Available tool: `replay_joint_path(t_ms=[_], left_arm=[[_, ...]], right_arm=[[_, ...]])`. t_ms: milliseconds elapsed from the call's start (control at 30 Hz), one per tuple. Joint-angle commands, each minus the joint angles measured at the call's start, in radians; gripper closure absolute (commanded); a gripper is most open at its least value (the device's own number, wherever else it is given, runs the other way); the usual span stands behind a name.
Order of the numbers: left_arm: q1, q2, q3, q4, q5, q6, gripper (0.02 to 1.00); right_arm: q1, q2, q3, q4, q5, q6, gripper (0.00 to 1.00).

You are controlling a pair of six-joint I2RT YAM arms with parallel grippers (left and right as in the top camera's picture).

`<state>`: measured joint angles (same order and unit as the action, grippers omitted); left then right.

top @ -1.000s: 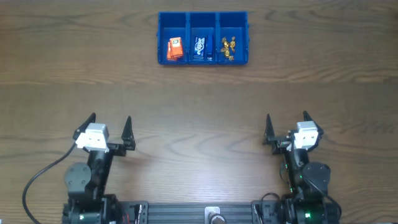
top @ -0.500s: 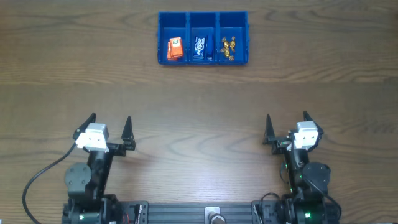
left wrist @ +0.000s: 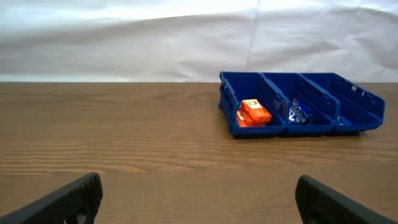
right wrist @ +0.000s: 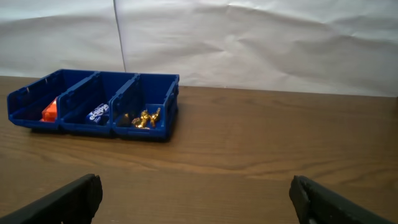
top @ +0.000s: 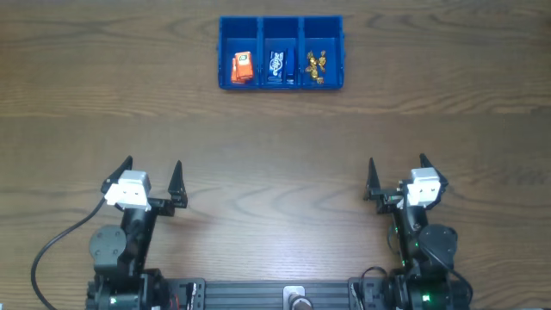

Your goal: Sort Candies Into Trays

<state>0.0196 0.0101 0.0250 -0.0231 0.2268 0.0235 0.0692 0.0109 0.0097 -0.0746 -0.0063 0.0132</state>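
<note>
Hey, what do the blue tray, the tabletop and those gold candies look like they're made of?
Blue tray: likely moulded plastic, going by the uniform colour, thin walls and slight sheen.
Tabletop: wood or a wood-look laminate. Grain lines run across it and the finish is matte, but the look doesn't settle which.
Gold candies: probably wrapped in metallic foil, given the bright, crinkled glints.

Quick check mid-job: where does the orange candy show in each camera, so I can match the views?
Top view: orange candy lies in the left compartment of the tray.
Left wrist view: orange candy in the end compartment nearest this camera, tray.
Right wrist view: orange candy in the farthest end compartment, partly hidden by a wall, tray.
Shared landmark: the blue tray with three compartments.
</note>
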Motion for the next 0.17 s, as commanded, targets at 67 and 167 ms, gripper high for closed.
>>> replay_joint_path(t_ms=[67,167], left_arm=[[0.006,-0.006,-0.020,-0.032,0.010,0.003,0.020],[0.006,-0.006,-0.020,-0.032,0.010,0.003,0.020]], right_arm=[[-0.003,-0.008,-0.002,-0.007,0.012,-0.014,0.003],[-0.003,-0.008,-0.002,-0.007,0.012,-0.014,0.005]])
